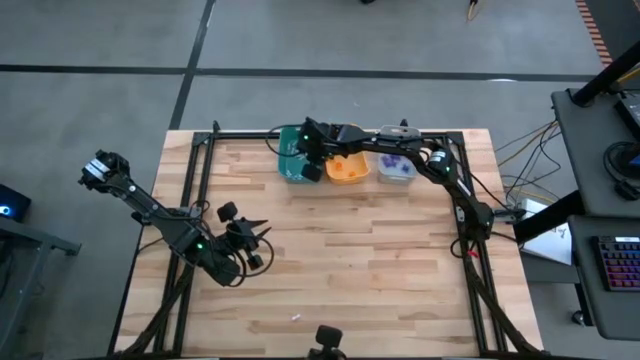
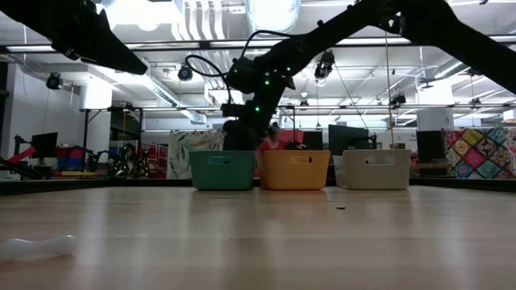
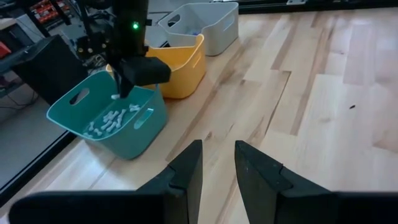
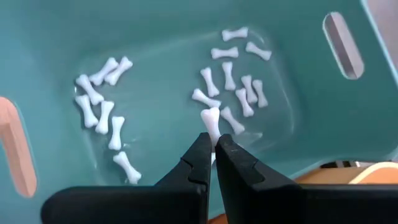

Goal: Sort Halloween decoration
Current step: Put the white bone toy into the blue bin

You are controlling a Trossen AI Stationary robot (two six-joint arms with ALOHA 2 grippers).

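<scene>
Three bins: teal bin, orange bin and grey bin stand side by side at the far edge of the worktop.
Right claw: closed on one white bone, held above the inside of the teal bin.
Teal bin contents: a scatter of white bones on its floor.
Other bins: purple trinkets lie in the grey bin; the orange bin's contents are unclear.
Left claw: fingers slightly apart, holding nothing, waiting over the near left of the worktop.
Step in hand: depositing a bone with its own kind, by judgement.
Next move: part the fingers to drop it, then lift clear of the rim.
Remaining: one small pale piece lies near the front edge.
</scene>
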